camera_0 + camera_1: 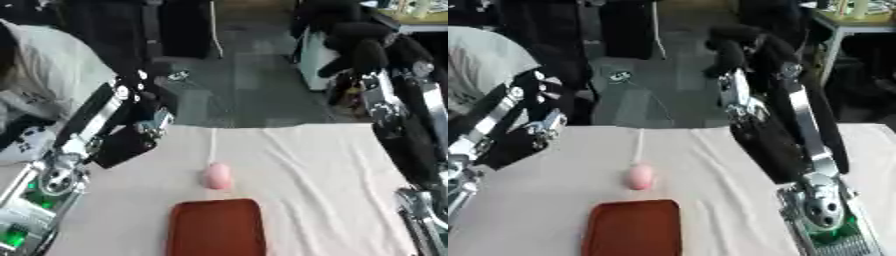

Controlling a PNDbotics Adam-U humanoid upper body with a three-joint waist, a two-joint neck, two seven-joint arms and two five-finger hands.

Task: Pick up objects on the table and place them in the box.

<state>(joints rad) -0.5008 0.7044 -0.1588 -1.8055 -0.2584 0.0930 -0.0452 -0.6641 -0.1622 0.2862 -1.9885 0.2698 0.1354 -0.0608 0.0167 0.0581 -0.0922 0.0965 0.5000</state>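
Round pink thing lies on table, just behind red box. Left robot hand nearer, up high; fingers: cannot tell.

Soft blur throughout, even light, dim background

The red box runs off the bottom edge, so its near end does not show. The pink thing just behind it is a blurry soft lump, and what it is cannot be told. A thin pale line runs from it toward the back of the bench; it is too faint to name. The left hand is dark against a dark floor, so its fingers cannot be made out. The right hand is a dark blur too. Both arms are cut off at the bottom corners.
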